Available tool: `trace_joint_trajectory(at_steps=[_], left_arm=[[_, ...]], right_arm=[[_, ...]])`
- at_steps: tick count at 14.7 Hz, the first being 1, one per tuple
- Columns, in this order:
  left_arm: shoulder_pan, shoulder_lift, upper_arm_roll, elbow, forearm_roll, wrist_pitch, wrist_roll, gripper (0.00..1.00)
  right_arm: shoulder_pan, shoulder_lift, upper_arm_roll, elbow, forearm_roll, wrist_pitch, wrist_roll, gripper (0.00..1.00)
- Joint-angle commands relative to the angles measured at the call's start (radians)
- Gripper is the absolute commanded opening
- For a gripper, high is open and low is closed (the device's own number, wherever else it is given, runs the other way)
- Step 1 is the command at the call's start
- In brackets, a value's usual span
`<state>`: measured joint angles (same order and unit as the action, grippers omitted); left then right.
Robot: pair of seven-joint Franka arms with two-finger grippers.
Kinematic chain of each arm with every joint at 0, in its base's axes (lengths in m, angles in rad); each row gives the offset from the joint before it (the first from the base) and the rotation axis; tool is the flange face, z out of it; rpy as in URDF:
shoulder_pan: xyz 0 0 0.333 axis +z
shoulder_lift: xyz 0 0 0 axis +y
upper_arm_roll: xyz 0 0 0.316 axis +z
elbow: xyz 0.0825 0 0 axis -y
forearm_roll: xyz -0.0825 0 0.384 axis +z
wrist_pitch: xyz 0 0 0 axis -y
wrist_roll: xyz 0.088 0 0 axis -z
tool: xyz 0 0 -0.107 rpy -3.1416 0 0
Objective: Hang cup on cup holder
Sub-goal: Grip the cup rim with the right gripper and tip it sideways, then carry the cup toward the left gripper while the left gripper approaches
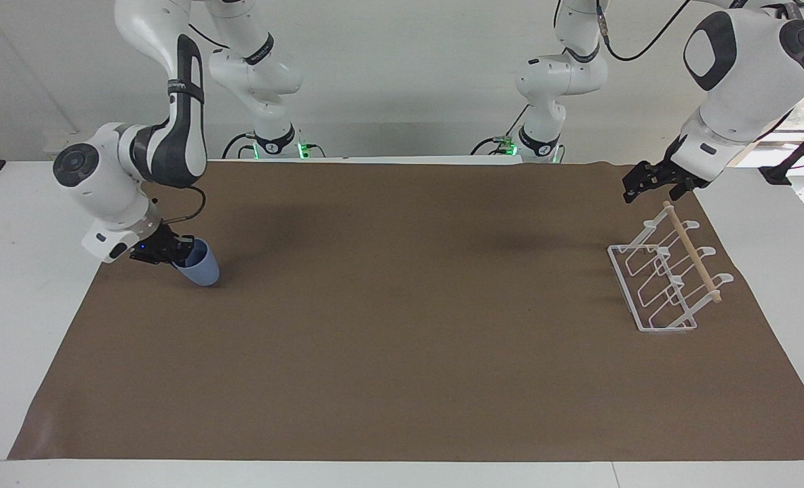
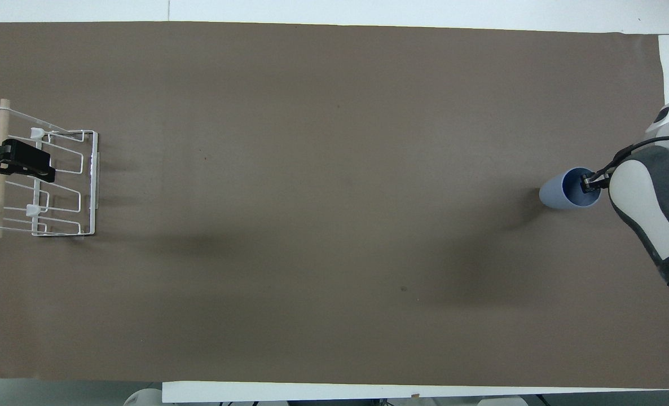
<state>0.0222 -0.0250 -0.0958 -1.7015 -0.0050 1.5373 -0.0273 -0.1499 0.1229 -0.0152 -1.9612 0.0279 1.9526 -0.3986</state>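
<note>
Facing view first: the left gripper (image 1: 653, 184) hangs in the air over the middle of the cup holder (image 1: 666, 278), and that arm waits; I cannot tell how its fingers stand. The right gripper (image 1: 179, 252) is clamped on the rim of the cup (image 1: 198, 268), one finger inside the mouth and one outside. The cup is upright, mouth up toward the gripper and base pointing straight down, and it looks just clear of the mat or barely brushing it.

The relation that matters is the long run between the two. The cup sits at the right arm's end of the table and the cup holder at the left arm's end, well apart, with bare mat between. The holder's wooden rod (image 1: 691, 251) runs away from the robots, and its wire loops slant up toward it from the base frame. The left arm is much the nearer to the holder, so I judge a long carry or a handover is needed.

A brown mat (image 1: 402, 352) covers the white table (image 1: 15, 285); a pale wall stands at the robots' backs.
</note>
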Motion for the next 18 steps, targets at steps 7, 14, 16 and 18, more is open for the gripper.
trace_joint_trajectory(at_steps=[7, 14, 16, 18], left_arm=[[-0.042, -0.035, -0.012, -0.035, -0.214, 0.026, -0.676, 1.0], [-0.165, -0.03, -0.013, -0.029, -0.494, 0.124, -1.435, 1.0], [-0.195, -0.03, -0.013, -0.032, -0.527, 0.174, -1.552, 1.0], [-0.199, -0.027, -0.013, -0.036, -0.596, 0.225, -1.634, 1.0]], right_arm=[[0.208, -0.045, 0.02, 0.054, 0.697, -0.15, 0.071, 0.03], [0.41, -0.052, 0.018, 0.035, 1.048, -0.071, 0.178, 0.03], [0.476, -0.055, 0.018, 0.019, 1.101, 0.007, 0.213, 0.03], [0.536, -0.055, 0.02, 0.013, 1.154, 0.095, 0.257, 0.03]])
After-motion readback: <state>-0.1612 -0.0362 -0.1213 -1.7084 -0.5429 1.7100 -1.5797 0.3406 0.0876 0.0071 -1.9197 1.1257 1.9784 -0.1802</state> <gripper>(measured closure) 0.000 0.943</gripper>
